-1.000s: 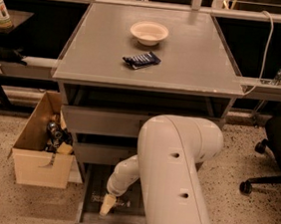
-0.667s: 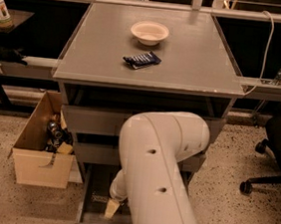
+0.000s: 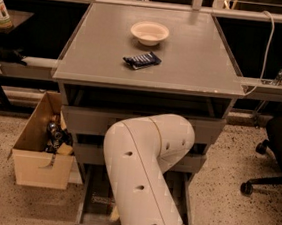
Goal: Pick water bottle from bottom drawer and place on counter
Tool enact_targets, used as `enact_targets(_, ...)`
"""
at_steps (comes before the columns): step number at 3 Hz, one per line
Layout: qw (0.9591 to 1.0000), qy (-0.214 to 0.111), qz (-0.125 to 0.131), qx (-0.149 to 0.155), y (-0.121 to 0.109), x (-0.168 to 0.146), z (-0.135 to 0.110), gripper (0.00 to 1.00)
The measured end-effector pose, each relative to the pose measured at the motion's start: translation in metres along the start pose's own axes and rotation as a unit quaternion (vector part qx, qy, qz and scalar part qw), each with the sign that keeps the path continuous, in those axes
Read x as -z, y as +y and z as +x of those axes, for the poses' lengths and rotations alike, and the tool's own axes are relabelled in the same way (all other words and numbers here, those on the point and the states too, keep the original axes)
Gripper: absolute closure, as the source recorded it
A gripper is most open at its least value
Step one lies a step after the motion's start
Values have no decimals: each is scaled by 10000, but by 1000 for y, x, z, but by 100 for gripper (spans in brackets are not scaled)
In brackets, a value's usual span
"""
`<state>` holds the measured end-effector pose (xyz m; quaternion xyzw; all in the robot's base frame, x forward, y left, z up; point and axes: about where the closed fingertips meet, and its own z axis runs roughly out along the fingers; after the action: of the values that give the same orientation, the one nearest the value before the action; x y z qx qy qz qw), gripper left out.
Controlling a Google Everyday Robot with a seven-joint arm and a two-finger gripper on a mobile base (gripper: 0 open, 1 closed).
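1. The bench (image 3: 196, 65) is a flat grey square top (worn at the edges) on a cabinet (image 3: 89, 121).
2. A pale bowl (image 3: 149, 33) stands near its far edge, about mid-width.
3. A dark packet (image 3: 142, 60) lies flat just in front of the bowl, not touching it.
4. The bottom drawer (image 3: 87, 199) stands pulled out; the tool (image 3: 115, 214) is down inside it, mostly hidden by the arm (image 3: 138, 184).
5. On the speckled floor (image 3: 236, 160), a box (image 3: 40, 166) sits left of the cabinet.
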<state>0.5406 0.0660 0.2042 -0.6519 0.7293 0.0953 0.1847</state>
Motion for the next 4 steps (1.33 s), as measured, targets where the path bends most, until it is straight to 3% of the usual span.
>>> enact_targets(2,9999,-133,70,68,-3,-4,-2,0)
enact_targets(4,9952,-870,277,363,-8,-19,-22,0)
